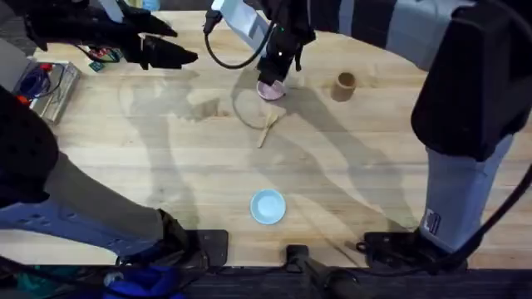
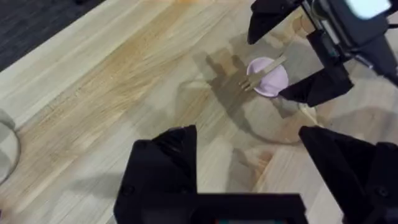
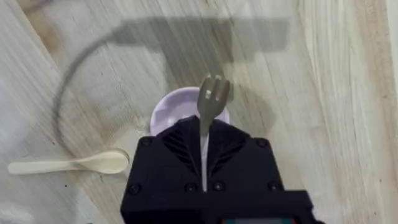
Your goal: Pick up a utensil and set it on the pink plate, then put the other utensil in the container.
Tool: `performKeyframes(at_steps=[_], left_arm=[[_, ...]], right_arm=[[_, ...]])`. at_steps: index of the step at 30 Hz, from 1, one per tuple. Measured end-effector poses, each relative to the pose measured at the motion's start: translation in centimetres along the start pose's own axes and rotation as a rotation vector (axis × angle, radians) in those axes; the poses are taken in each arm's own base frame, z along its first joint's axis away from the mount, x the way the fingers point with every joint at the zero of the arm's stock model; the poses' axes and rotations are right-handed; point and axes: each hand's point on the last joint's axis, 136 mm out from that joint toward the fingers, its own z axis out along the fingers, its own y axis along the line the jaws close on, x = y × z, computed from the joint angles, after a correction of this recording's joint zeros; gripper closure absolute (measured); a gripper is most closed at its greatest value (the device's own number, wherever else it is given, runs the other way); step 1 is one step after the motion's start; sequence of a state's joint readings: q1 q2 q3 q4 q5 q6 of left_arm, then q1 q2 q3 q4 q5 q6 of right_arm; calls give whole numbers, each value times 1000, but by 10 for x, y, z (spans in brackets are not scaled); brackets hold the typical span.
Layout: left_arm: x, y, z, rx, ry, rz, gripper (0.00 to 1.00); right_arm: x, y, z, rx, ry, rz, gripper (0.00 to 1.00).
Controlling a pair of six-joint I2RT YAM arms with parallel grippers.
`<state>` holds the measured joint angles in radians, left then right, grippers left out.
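— Where is the fork [image 3: 211, 99] right now?

— In the right gripper [image 3: 204, 155]. Its jaws are pinched together on the flat handle, and the tines stick out past them, over the pink plate [image 3: 171, 112]. From the left wrist camera the fork [image 2: 264, 73] lies slantwise across the plate [image 2: 270, 78], handle end up in the right gripper [image 2: 298, 59]; whether the tines touch the plate I cannot tell.

— And the spoon?

— The spoon [image 3: 71, 163] lies flat on the worktop [image 3: 336, 93], just beside the plate, bowl end towards it, apart from the rim. From overhead the spoon [image 1: 268, 126] sits a little nearer the arm bases than the plate [image 1: 270, 90].

— The cup?

— The brown cup [image 1: 344, 85] stands upright on the worktop [image 1: 166, 166], off to the right of the pink plate, well apart from it.

— What about the left arm?

— The left gripper [image 1: 170, 51] hangs over the far left of the worktop, away from the plate. Its jaws are spread wide — the wrist view shows the two black fingers [image 2: 165, 168] parted with bare wood between them, nothing held.

— Anything else lying around?

— A light blue plate [image 1: 268, 206] near the front edge, in the middle, and a dark cable [image 1: 220, 54] looping from the right arm above the worktop.
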<state>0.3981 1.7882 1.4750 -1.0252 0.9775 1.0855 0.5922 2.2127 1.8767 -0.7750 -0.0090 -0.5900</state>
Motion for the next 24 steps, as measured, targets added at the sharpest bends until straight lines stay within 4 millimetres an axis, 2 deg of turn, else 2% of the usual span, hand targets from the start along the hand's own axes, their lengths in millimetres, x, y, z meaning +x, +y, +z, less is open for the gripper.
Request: performKeyframes(at_steps=[7, 9, 14, 15, 17, 19, 24], left_arm=[[0, 0, 0, 0, 0, 0, 7], [0, 0, 0, 0, 0, 0, 8], [0, 0, 0, 0, 0, 0, 8], [0, 0, 0, 0, 0, 0, 8], [0, 0, 0, 0, 0, 0, 8], [0, 0, 0, 0, 0, 0, 7], [0, 0, 0, 0, 1, -1, 7]], right_arm=[[0, 0, 0, 0, -1, 0, 920], [0, 0, 0, 0, 0, 3, 871], [-1, 1, 0, -4, -3, 8, 473], [-1, 1, 0, -5, -4, 11, 371], [-1, 1, 0, -5, -4, 10, 76], [-1, 1, 0, -5, -4, 8, 14], [-2, 0, 0, -3, -8, 8, 8]])
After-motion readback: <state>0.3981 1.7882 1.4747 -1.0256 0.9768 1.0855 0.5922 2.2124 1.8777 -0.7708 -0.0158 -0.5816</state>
